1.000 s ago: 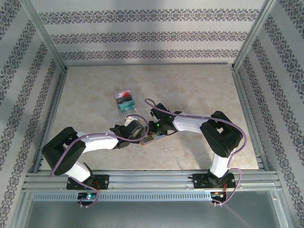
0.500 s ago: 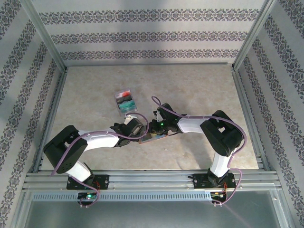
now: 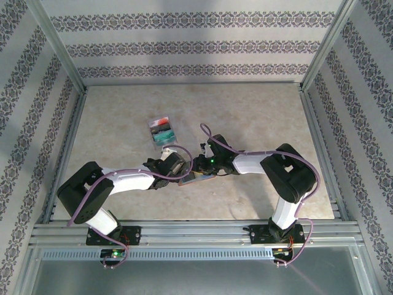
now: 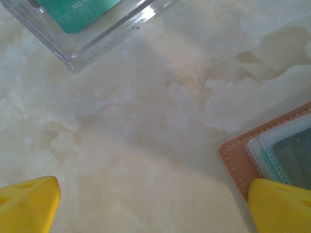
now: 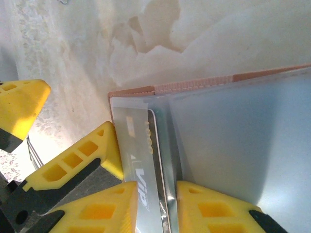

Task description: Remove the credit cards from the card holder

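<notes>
Card pinch, halfway there

right end effector [image 5: 155, 193] is part open at a credit card [image 5: 141, 145]; clench on it, slide it straight out, and let the released left end effector [image 4: 153, 194] pin the card holder [image 4: 237, 161].

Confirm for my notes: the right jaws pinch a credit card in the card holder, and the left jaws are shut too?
No: the left wrist view shows the left gripper with jaws wide open. The right gripper does not yet pinch a credit card in the card holder.
</notes>
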`<state>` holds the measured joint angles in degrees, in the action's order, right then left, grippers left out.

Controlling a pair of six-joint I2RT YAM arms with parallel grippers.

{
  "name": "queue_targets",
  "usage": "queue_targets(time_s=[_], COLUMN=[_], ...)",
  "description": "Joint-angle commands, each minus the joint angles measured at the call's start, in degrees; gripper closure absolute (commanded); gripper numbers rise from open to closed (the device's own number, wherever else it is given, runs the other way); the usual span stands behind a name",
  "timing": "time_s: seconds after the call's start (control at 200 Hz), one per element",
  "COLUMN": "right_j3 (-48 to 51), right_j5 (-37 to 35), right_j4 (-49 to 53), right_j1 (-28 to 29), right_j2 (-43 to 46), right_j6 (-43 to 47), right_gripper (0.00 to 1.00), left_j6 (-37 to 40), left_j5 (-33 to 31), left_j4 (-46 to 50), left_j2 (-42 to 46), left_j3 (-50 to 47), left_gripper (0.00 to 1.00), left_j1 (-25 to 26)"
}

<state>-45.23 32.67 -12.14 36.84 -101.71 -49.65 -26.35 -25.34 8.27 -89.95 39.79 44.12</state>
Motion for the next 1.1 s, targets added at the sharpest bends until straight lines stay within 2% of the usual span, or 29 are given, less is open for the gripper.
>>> queue_targets(time_s=[0.0,0.47,0.715,1.099], right_j3=[0.41,1.02,1.53,3.02], right_j5=[2.78,2.22,4.15,7.41], right_j4=[-1.22,-0.04,-4.28,-14.88], right_j1=[0.11,-0.31,-0.23,-0.33], right_j2=[2.04,2.85,1.04,-2.73], right_j6=[0.01,0.59,-1.0,-5.63], right_gripper=[0.73,0.74,0.79,0.77], left_j6=[0.49,0.6,0.53,-0.01], left_j5=[0.31,0.12,0.74,1.48], left_j4=[2.54,2.98,2.82,2.59], left_j2=[-0.58,-0.53,-0.75,-0.84], left_j3=[0.11,0.35,0.53,0.46], left_gripper=[0.01,0.01,0.01,0.01], left_j1=[-0.7,-0.7,-0.7,-0.7])
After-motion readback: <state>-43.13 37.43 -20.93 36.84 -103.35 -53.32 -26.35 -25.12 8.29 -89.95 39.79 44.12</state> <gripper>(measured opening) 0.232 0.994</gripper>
